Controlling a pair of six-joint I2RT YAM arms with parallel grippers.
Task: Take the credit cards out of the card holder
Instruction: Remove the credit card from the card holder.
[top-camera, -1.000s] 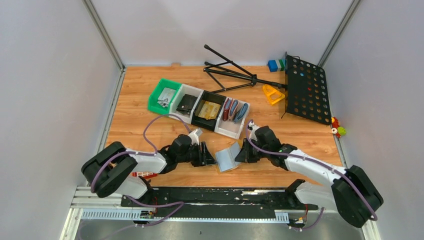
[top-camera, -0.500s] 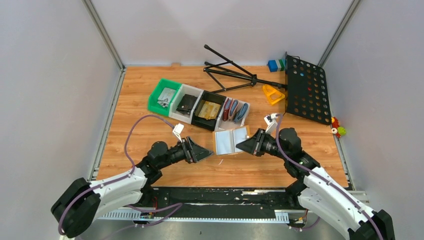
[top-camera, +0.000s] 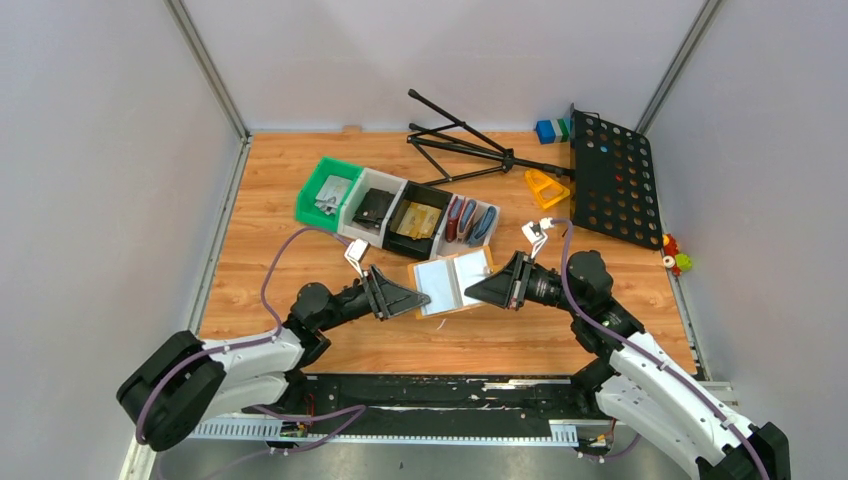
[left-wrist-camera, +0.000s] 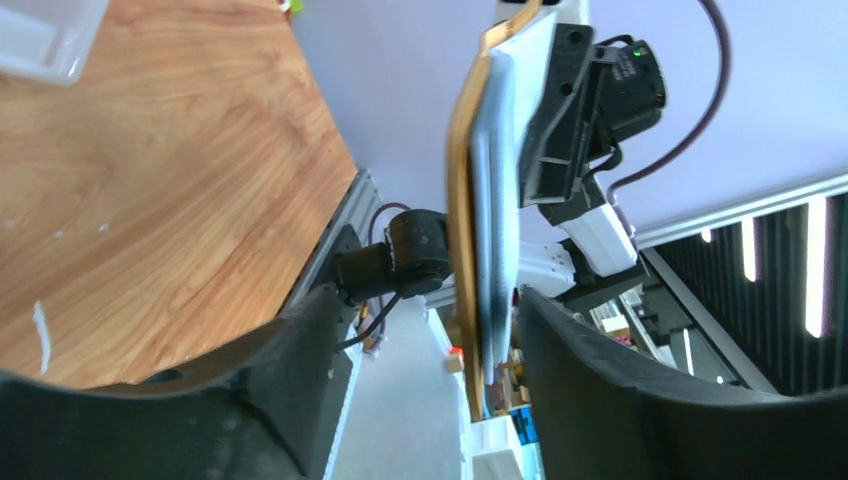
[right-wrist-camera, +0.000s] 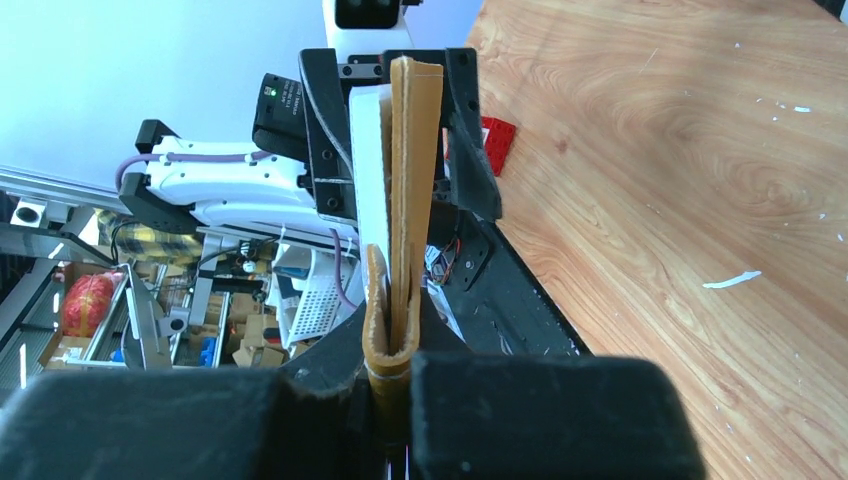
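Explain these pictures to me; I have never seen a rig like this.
Two robot arms are bolted at the near edge of a wooden table. The wide picture looks down from above and behind them. The other two come from a camera on each wrist, looking along its own fingers. On the table sit a row of bins with wallets in them and a folded black stand. Between the arms, the card holder is held open, off the table. The right fingers pinch one edge of it. The left fingers are spread around the opposite edge, not clamping.
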